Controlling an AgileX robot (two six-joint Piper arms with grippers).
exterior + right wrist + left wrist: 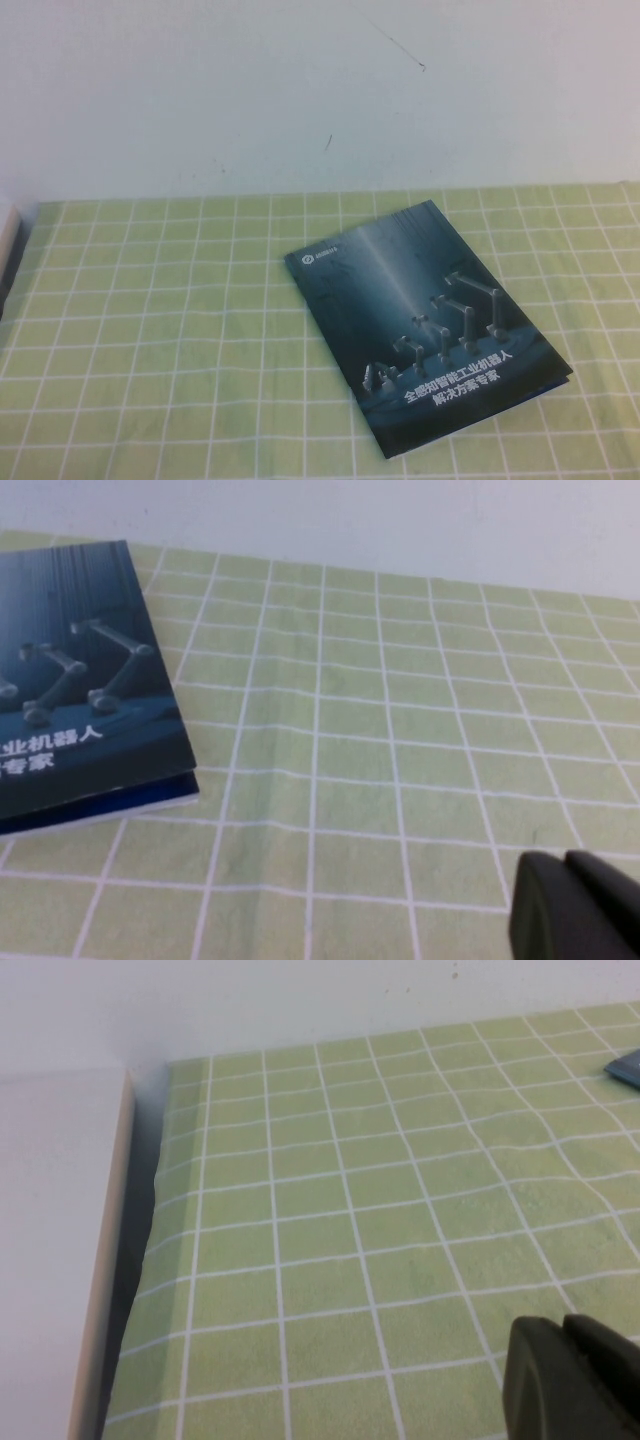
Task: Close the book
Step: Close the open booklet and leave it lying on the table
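Dark-blue glossy paper book (425, 325) lies flat, cover up, closed, on green-checked desk (150, 330); task looks done. Right tool (565, 865) closed, empty, book just ahead, apart; left tool (568, 1332) closed, empty, book far ahead

A table is covered by a pale green cloth (150, 330) checked with thin white lines, slightly rippled in places. One thing lies on it: a closed book (425, 320) with a dark blue cover, flat, cover up, turned at a slant to the cloth's grid, showing grey robot arms and white Chinese characters. Bare cloth surrounds the book on every side and stretches widest to the book's left.
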